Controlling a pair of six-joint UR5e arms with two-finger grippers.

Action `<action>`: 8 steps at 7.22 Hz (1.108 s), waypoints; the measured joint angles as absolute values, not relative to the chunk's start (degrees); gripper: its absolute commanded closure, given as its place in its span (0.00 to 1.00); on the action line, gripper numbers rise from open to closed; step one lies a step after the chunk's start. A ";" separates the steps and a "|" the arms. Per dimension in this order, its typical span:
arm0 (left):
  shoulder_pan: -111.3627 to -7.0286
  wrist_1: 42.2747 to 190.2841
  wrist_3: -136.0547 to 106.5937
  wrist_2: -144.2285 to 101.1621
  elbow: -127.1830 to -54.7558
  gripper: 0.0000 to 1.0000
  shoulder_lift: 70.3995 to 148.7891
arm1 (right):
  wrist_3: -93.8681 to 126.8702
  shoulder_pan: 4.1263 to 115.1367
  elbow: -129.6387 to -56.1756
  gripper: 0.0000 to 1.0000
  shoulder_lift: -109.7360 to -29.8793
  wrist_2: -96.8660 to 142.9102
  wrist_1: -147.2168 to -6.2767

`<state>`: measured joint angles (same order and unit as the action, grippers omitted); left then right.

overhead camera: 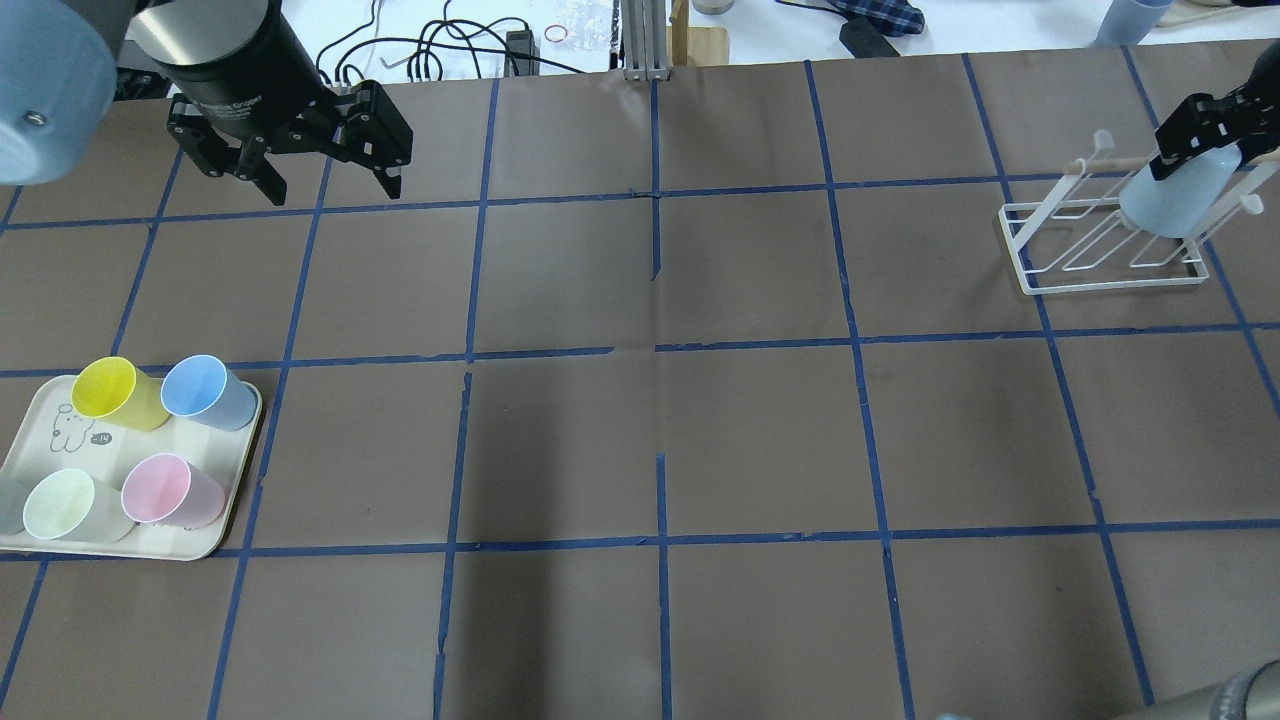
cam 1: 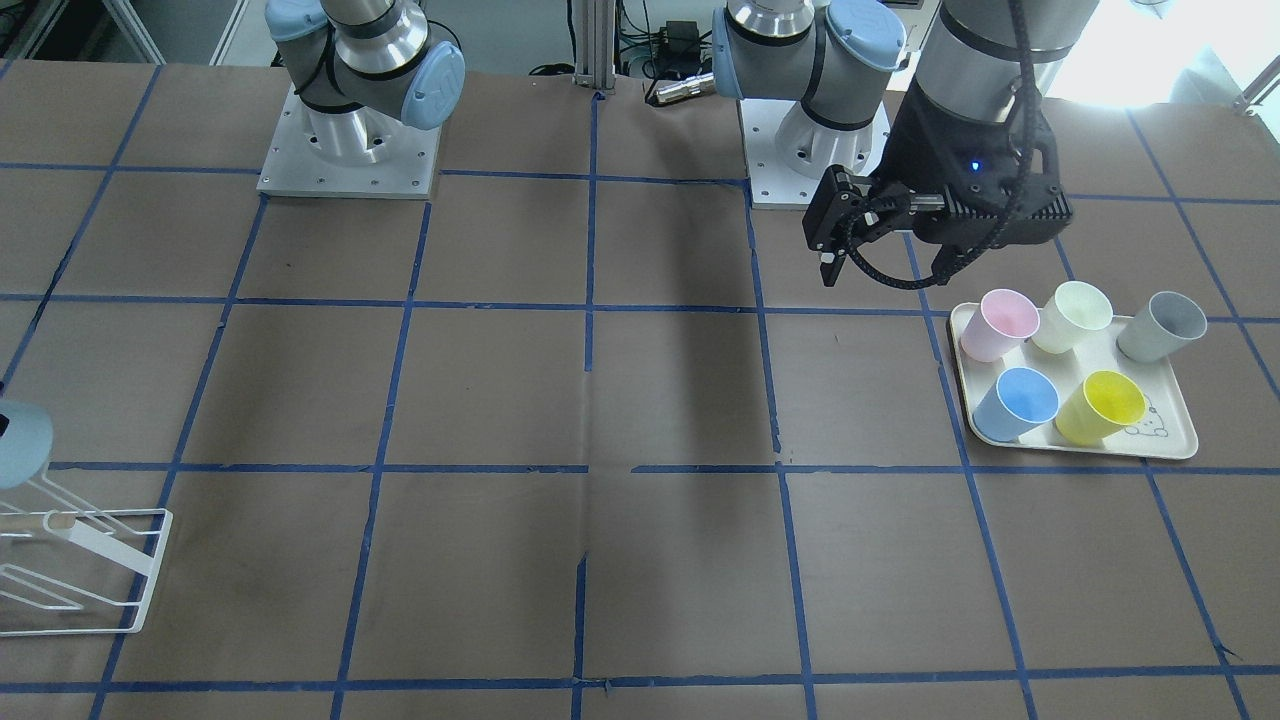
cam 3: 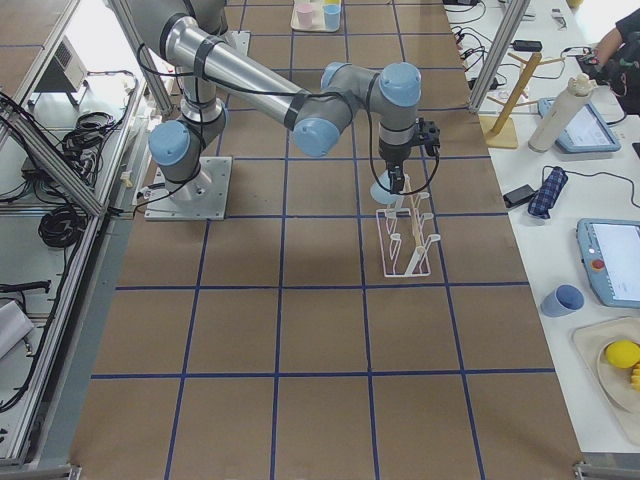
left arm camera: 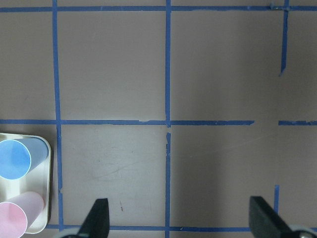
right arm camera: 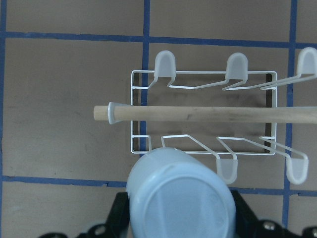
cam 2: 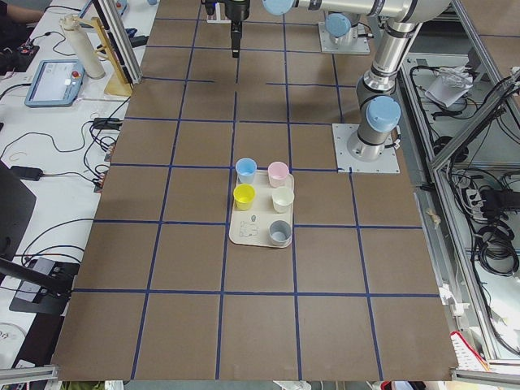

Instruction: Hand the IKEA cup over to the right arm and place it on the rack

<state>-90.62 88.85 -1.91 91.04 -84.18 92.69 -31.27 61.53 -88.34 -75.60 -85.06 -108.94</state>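
My right gripper (overhead camera: 1196, 135) is shut on the IKEA cup (overhead camera: 1172, 198), a pale sky-blue cup held upside down and tilted. It hangs over the white wire rack (overhead camera: 1030, 270) at the far right. In the right wrist view the cup's base (right arm camera: 179, 198) sits over the rack's near row of prongs, just before the wooden peg (right arm camera: 198, 114). I cannot tell whether the cup touches a prong. My left gripper (overhead camera: 332, 188) is open and empty at the far left, above the table behind the tray. Its fingertips (left arm camera: 99, 218) show only bare table between them.
A cream tray (overhead camera: 232, 490) at the near left holds a yellow cup (overhead camera: 110, 392), a deeper blue cup (overhead camera: 205, 390), a pink cup (overhead camera: 165, 490) and a pale green cup (overhead camera: 62, 505). A grey cup (cam 1: 1160, 325) also stands on it. Brown paper with blue tape lines covers the table.
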 measured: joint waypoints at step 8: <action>-88.33 91.53 -0.56 90.13 -81.32 0.00 94.25 | -32.56 63.42 -89.20 0.00 -71.66 -84.79 -112.25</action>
<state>-88.33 91.53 -0.56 90.13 -81.32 94.25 -32.56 63.42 -89.20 -71.66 -84.79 -112.25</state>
